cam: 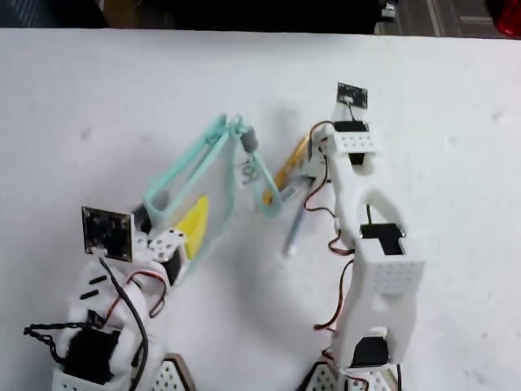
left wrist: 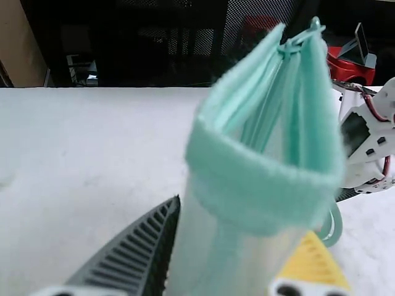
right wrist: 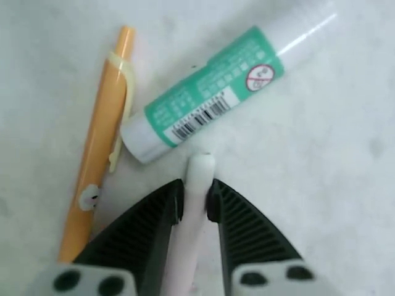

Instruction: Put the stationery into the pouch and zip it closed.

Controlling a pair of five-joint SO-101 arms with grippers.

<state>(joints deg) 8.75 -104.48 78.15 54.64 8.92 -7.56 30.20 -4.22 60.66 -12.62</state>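
**Pouch in the left tool, white pen in the right**

We are seeing the left tool [left wrist: 241,231] clamping the near end of the pouch [left wrist: 265,179], with its dark jaw pressing one side and its yellow jaw the other. The pouch is clear with mint edging, and it is reaching away from that tool toward the middle of the counter [cam: 98,98]. From above, its two mint edges are standing apart at the held end and meeting at the far tip. The far tip is not resting on the counter but hanging above it.

The right tool [right wrist: 196,188] is clamping a white pen [right wrist: 200,165] between its black jaws, and the pen's rounded end is poking out just past them. An orange pen [right wrist: 99,154] and a glue stick [right wrist: 203,102] are lying on the counter just beyond it, both outside the pouch. The glue stick's white end is lying just beside the orange pen's pale clip, and the two are angling apart from there. The white pen's end is hanging near that same white end, with a small gap showing between them. From above, the right tool is sitting near the pouch's far tip.
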